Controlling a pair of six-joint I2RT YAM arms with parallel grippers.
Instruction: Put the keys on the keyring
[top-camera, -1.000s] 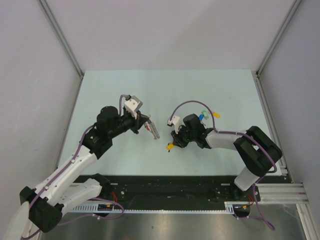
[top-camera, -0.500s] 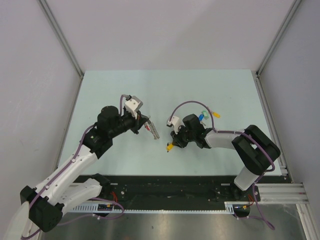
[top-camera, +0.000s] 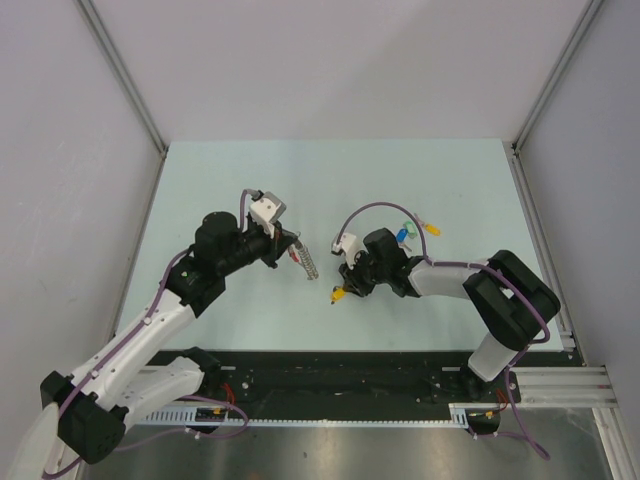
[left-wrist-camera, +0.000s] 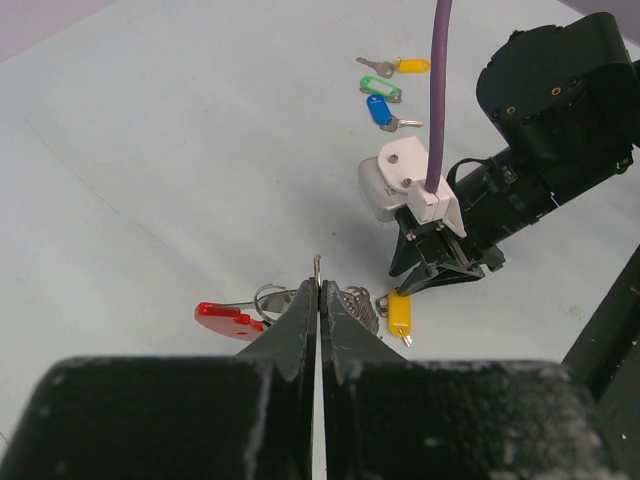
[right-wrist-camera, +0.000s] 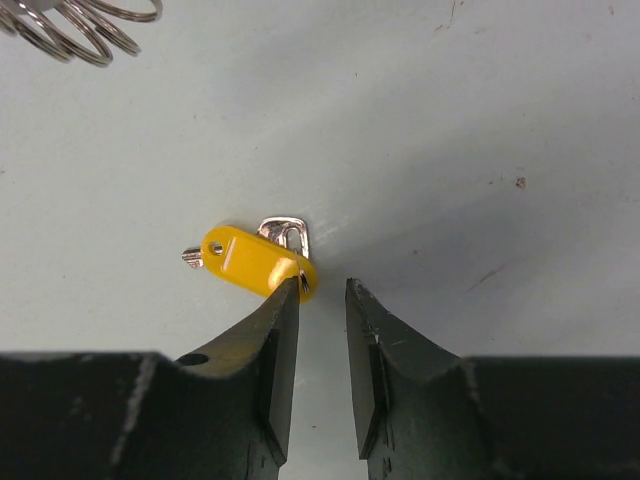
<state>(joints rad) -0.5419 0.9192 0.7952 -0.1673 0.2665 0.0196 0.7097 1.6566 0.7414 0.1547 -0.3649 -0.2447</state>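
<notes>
Right wrist, yellow key (right-wrist-camera: 255, 262) beside pincer (right-wrist-camera: 322, 285) (parted)

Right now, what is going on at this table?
The left gripper is shut on the keyring, pinching a thin metal ring of it well above the table. The right gripper is low over a yellow key. Its jaws are slightly apart, with one fingertip against the key's end and nothing between them. Three more keys lie together farther back, untouched.
</notes>
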